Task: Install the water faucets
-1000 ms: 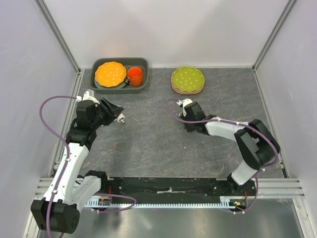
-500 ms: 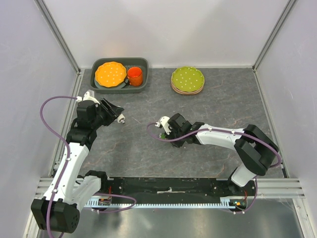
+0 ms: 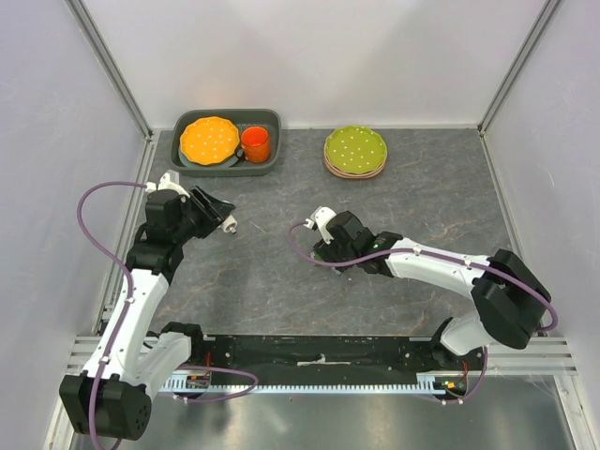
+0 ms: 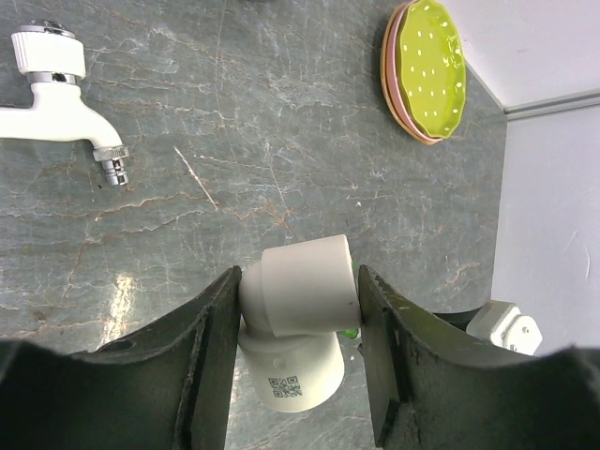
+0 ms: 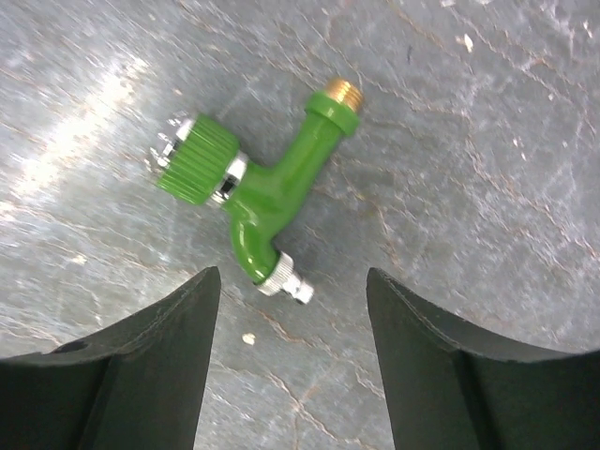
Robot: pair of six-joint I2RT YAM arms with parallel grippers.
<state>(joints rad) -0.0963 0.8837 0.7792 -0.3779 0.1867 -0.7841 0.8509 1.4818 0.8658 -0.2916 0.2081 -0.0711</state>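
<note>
A green water faucet (image 5: 258, 192) with a ribbed knob and a brass threaded end lies flat on the grey table. My right gripper (image 5: 292, 281) hovers just off it, open, with nothing between its fingers. In the top view the right gripper (image 3: 325, 246) is at the table's middle and hides the green faucet. A white water faucet (image 4: 56, 89) lies on the table, apart from both grippers. My left gripper (image 4: 300, 291) is shut on a white elbow pipe fitting (image 4: 300, 323) with a QR code. It hangs above the table at the left (image 3: 223, 220).
At the back left a dark tray (image 3: 274, 119) holds an orange plate (image 3: 209, 139) and an orange cup (image 3: 256, 143). A stack of plates with a green one on top (image 3: 355, 150) sits at the back centre. Side walls close in the table.
My right arm swung left toward the table's middle, and its gripper opened. The green faucet now lies free on the table. The left arm held still with the elbow fitting.
</note>
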